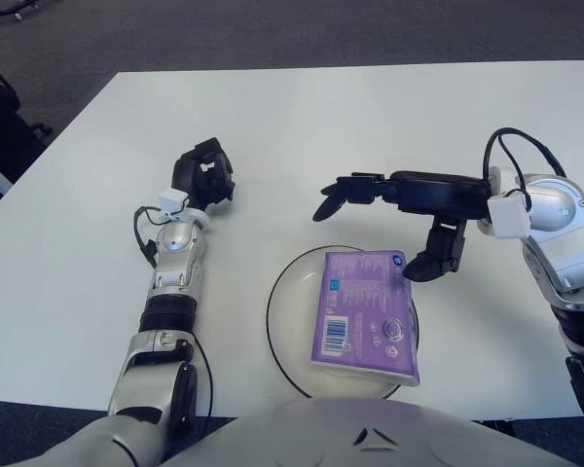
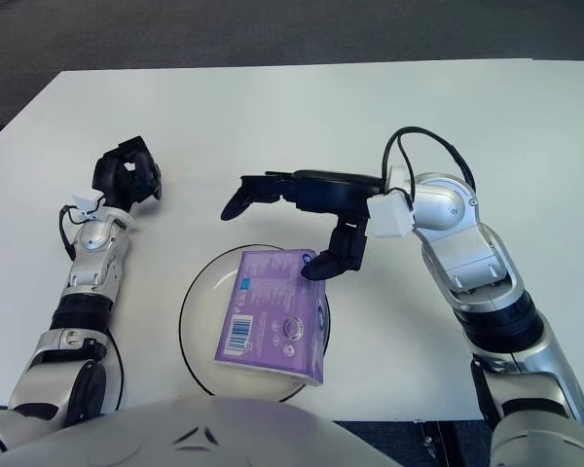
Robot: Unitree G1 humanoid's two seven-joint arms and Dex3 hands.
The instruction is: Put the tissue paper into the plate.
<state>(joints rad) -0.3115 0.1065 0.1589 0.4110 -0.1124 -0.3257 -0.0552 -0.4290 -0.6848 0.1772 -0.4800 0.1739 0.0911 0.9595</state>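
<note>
Both arms were silver-grey metal with black joint bands, ending in black three-finger hands: left hand (image 1: 203,173), right hand (image 1: 399,209). White wrist blocks, looped black cables on each.

A white table (image 1: 321,117) is seen spanning nearly the whole view, with dark floor (image 1: 273,34) shown beyond its far edge and at its left corner. One plate (image 1: 284,326) is set directly on the table, close to the near edge and slightly right of centre; it is round, pale, and outlined by a dark rim. The plate's near side is partly covered by the robot's body in both views. The tabletop is plain and unmarked.
</note>
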